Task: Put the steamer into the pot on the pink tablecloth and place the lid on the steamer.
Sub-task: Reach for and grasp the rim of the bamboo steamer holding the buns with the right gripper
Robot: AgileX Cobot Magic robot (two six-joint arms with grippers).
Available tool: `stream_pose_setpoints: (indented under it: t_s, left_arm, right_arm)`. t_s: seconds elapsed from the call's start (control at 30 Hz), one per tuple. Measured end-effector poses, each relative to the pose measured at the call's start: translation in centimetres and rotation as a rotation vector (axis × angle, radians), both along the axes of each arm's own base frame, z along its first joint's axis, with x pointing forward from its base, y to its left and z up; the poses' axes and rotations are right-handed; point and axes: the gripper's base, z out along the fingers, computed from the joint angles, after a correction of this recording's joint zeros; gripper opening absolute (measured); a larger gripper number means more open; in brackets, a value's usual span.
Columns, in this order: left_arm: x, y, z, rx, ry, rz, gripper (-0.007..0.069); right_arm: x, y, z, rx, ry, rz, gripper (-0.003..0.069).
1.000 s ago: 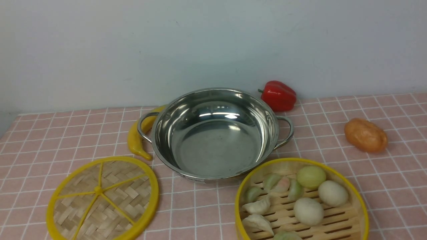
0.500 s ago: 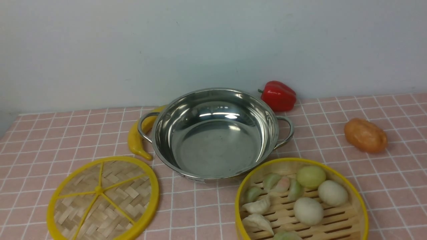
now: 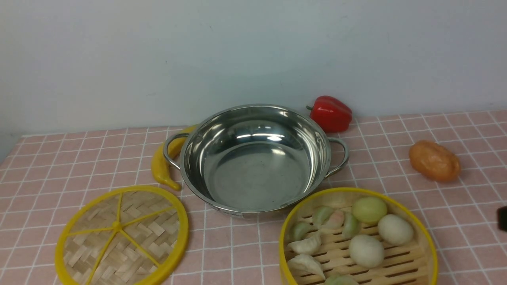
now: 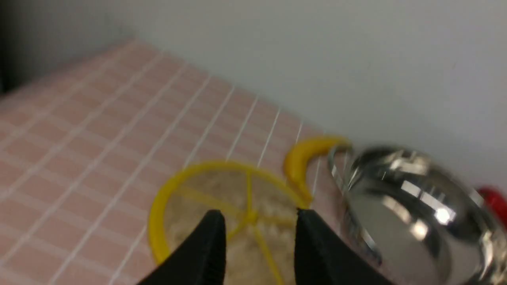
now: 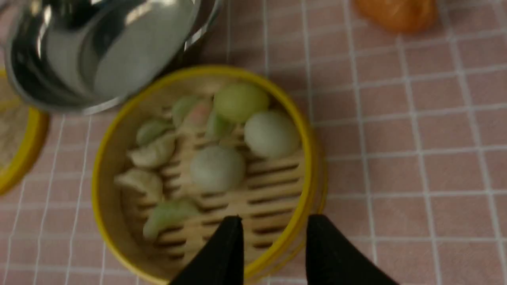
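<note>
pink tablecloth (image 3: 59,166), gridded in white, covered the bench. the pot (image 3: 255,158) stood on it at the middle, toward the far wall, mouth up, one loop handle to each side. the steamer (image 3: 400,261) sat on the cloth at near right, just beside the pot's near rim, not in it. it carried pale dumplings (image 3: 307,245) on its left half and three round buns (image 3: 366,250) on its right. the lid (image 3: 121,237) lay flat at near left, spokes up, close to the pot but apart from it.

a yellow banana (image 3: 160,166) curved around the pot's left handle; whether it touched was hard to tell. a red pepper (image 3: 330,113) lay against the wall behind the pot's right side. an orange lump (image 3: 434,160) rested far right, well apart from the steamer.

the left fingers (image 4: 210,245) were spread apart, holding nothing, with the lid's hub seen through the gap between them. the right fingers (image 5: 225,253) were likewise parted around nothing, the steamer's near rim showing between them. in the front view only a dark sliver of the right arm showed at the right edge.
</note>
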Motion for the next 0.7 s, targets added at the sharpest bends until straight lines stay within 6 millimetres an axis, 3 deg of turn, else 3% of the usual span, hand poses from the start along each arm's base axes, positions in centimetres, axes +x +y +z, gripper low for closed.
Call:
stream_pose_setpoints:
  t_s: [0.03, 0.13, 0.33, 0.53, 0.7]
  left_arm:
    - [1.0, -0.1, -1.1, -0.01, 0.16, -0.034, 0.0243]
    - [2.7, -0.3, -2.6, 0.011, 0.386, -0.127, 0.0243]
    - [5.8, -0.8, -5.1, -0.003, 0.686, -0.317, 0.0243]
    - [8.5, -0.7, -7.2, -0.018, 0.832, -0.377, 0.0243]
    - [10.6, -0.5, -8.3, -0.012, 0.825, -0.375, 0.0243]
  right_arm:
    - [1.1, 0.3, -0.9, 0.005, 0.057, 0.049, 0.0243]
    - [2.8, 0.6, -2.5, 0.004, 0.132, 0.095, 0.0243]
    - [5.1, 0.7, -4.8, -0.011, 0.208, 0.113, 0.0243]
    - [7.2, 1.0, -6.7, -0.06, 0.2, 0.11, 0.0243]
    - [9.2, 3.3, -9.9, -0.176, 0.23, 0.156, 0.0243]
